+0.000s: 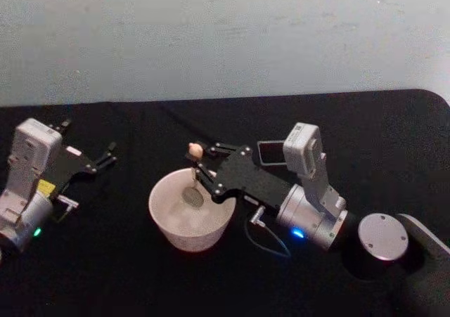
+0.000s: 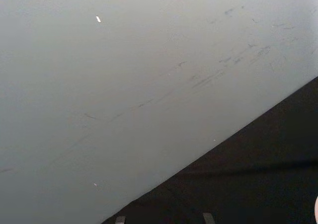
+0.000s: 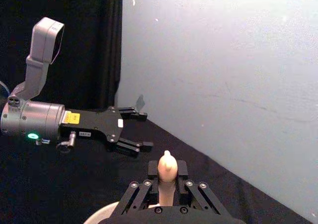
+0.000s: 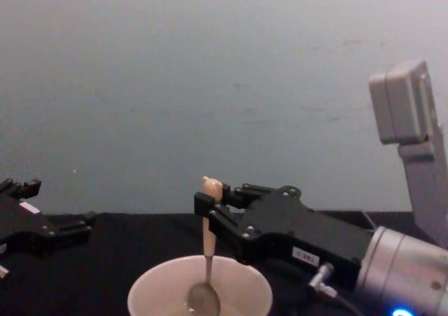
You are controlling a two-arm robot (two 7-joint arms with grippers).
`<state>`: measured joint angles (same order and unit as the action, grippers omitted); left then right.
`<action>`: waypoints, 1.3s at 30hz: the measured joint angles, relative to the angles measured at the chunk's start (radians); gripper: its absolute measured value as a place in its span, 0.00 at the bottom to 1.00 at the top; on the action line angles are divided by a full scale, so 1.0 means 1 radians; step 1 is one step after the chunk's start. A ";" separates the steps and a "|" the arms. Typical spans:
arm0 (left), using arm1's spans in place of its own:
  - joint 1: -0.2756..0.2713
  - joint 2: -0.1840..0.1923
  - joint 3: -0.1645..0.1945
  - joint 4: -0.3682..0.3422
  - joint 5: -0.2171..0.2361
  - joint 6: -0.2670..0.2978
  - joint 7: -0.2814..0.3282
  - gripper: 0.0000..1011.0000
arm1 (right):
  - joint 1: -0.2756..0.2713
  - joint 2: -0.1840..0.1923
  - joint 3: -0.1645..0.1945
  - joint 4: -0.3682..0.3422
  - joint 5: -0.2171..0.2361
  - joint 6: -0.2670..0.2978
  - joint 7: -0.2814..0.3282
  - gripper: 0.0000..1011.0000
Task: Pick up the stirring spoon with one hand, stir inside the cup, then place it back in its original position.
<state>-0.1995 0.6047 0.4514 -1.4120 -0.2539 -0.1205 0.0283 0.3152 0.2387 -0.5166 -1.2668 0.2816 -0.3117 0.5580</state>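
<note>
One spoon (image 1: 193, 196) is all I'm working with. Its pale handle is pinched in the right claw (image 1: 199, 168), which is closed narrow around it just under the little bear head. The spoon hangs upright from the claw, and its thin neck runs down so that the shiny bowl sits low inside the cup (image 1: 158, 194). I can't tell whether the bowl touches the bottom. The cream cup stands directly beneath the claw's fingertips on the black counter (image 1: 105, 275). Just behind the claw's body, on the wall side, is the dark grey square holder (image 1: 271, 152), apart from the cup. Well off to the claw's left, the left claw (image 1: 90, 136) sits low over the counter with its fingers spread wide, holding nothing.
</note>
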 joint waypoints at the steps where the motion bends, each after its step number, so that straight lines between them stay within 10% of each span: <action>1: 0.000 0.000 0.000 0.000 0.000 0.000 0.000 0.99 | -0.001 0.001 0.002 -0.001 0.000 0.000 0.000 0.21; 25: 0.000 0.000 0.000 0.000 0.000 0.000 0.000 0.99 | -0.112 0.105 0.008 -0.158 0.061 0.026 0.070 0.21; 39: 0.000 0.000 0.000 0.000 0.000 0.000 0.000 0.99 | -0.056 0.039 -0.026 -0.102 0.043 0.026 0.033 0.21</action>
<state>-0.1996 0.6047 0.4514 -1.4120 -0.2539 -0.1205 0.0283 0.2587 0.2780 -0.5422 -1.3691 0.3242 -0.2856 0.5912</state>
